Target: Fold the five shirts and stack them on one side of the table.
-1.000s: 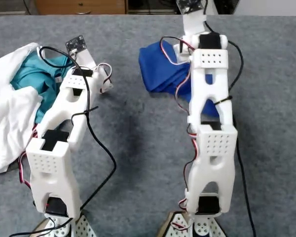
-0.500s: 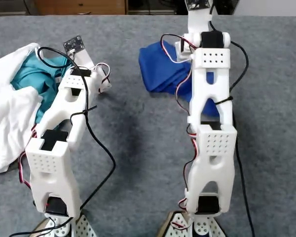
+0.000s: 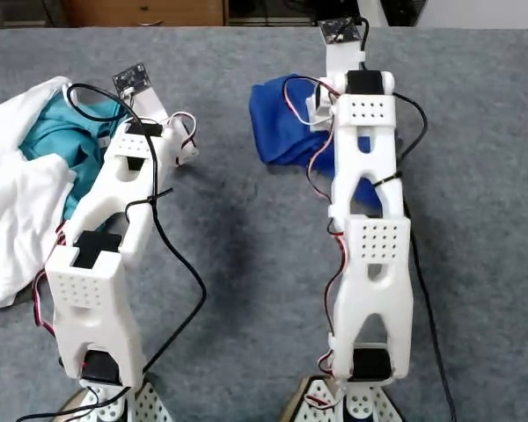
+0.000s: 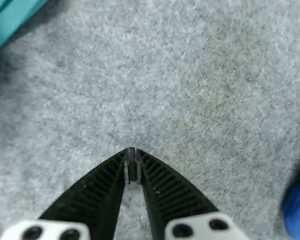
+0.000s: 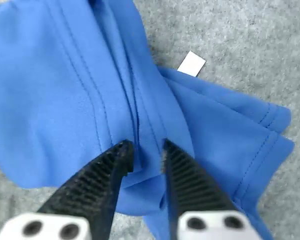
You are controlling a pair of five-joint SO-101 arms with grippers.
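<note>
While both arms stretch out over the grey table (image 3: 238, 237), the high view puts the shirts in two spots. On the left, a white shirt (image 3: 18, 211) lies crumpled and runs off the picture's edge, with a teal shirt (image 3: 66, 141) bunched against it. The left arm (image 3: 114, 202) lies just beside that heap, its forearm overlapping the teal cloth. Toward the far side sits a blue shirt (image 3: 286, 123), rumpled, partly under the right arm (image 3: 370, 220). Bare table lies open between the two arms, and more of it to the right of the right arm. A wooden cabinet (image 3: 141, 10) lines the far edge.

Over to the left wrist view: the left gripper (image 4: 131, 167) is over bare table, tips pressed together with nothing between them. Teal cloth peeks in at one corner, blue at another, both well apart from the tips.

Now the right wrist view: the right gripper (image 5: 143, 150) is right above the blue shirt, fingers a little spread, a stitched fold running into the gap. Whether they touch the cloth, I cannot tell. A small white tag (image 5: 191, 64) lies on the table at the shirt's edge, and the hems fan out nearby.
</note>
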